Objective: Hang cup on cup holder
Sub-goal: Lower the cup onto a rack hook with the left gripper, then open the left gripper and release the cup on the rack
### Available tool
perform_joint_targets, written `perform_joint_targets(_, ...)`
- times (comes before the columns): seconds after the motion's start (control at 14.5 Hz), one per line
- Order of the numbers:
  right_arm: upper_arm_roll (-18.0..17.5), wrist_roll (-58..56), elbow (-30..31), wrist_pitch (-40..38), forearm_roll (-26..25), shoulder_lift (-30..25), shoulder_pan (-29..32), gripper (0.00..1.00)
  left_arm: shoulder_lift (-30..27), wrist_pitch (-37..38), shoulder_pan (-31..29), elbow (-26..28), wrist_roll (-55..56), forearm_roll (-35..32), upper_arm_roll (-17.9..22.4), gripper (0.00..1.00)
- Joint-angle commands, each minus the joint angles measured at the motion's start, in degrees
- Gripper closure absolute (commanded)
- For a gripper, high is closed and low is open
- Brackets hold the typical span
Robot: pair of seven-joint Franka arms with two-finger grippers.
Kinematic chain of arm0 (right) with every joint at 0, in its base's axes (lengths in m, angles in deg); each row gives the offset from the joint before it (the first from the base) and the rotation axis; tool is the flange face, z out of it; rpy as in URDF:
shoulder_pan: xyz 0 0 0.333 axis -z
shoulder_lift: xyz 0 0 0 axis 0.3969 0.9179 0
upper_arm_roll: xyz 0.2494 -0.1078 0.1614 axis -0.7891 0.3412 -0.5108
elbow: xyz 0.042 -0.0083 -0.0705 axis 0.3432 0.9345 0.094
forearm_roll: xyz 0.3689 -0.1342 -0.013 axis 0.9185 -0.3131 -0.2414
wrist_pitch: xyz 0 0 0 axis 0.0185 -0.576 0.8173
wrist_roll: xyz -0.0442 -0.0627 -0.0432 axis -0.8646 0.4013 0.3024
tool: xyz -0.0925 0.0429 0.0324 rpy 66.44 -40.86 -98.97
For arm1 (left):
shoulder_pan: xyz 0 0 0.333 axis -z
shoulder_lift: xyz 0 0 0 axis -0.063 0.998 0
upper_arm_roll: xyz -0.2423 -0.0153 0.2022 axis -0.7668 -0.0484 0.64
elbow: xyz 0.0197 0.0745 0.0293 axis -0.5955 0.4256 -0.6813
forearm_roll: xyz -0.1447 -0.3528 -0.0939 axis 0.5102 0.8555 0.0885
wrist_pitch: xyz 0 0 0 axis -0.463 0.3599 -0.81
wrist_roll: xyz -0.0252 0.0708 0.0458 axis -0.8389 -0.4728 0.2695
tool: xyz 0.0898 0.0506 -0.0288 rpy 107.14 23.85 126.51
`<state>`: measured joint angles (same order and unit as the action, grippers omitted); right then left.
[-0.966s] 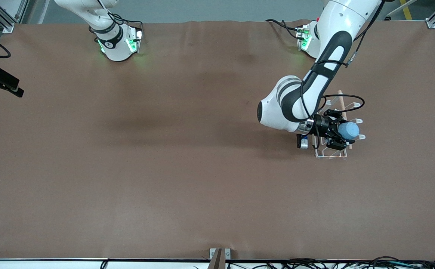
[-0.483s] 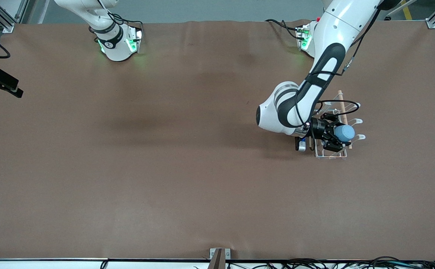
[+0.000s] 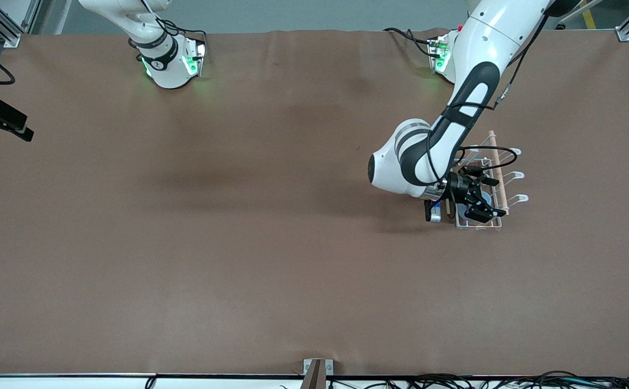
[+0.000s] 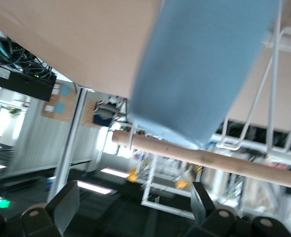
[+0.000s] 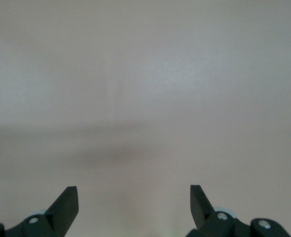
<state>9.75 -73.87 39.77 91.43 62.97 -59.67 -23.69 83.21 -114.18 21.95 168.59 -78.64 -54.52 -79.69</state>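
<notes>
at the left arm's end of the table, your left gripper [image 3: 481, 199] has just spread wide and let go of the cup [image 4: 200, 69], which now sits on the cup holder [image 3: 501, 162]. your right gripper [image 5: 134, 207] waits, fingers wide. the hang looks done; back away gently.

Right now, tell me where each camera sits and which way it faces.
Front view: high across the table, looking down toward both arm bases; shows the left arm with the left gripper open at the cup holder, the cup below its fingers.
Left wrist view: on the left wrist, facing the cup and holder dowel; its spread fingers show.
Right wrist view: on the right wrist, facing bare table; the open right gripper shows.
Shared: front and left wrist views both show cup and holder.
</notes>
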Motion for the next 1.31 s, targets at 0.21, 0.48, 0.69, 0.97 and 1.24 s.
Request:
perform_joint_targets(0.21, 0.1, 0.1, 1.4, 0.0, -0.2, -1.1, 0.0, 0.00, -1.9, 1.2, -0.7, -21.3, 1.6, 20.6, -0.4, 0.00)
perform_joint_targets(0.48, 0.1, 0.0, 1.4, 0.0, -0.2, -1.1, 0.3, 0.00, -5.4, 1.1, -3.1, -26.1, 11.7, 30.4, -0.4, 0.00)
perform_joint_targets(0.69, 0.1, -0.1, 1.4, 0.1, 0.0, -1.1, 0.3, 0.00, -7.9, 0.9, -3.2, -27.9, 21.0, 33.7, -0.4, 0.00)
perform_joint_targets(0.97, 0.1, 0.0, 1.4, 0.0, 0.2, -1.1, 0.2, 0.00, -12.3, 0.7, -7.3, -29.2, 29.4, 43.5, -0.4, 0.00)
perform_joint_targets(1.24, 0.1, 0.0, 1.4, 0.0, 0.2, -1.1, 0.2, 0.00, -16.6, -1.1, -10.9, -29.4, 28.6, 43.7, -0.5, 0.00)
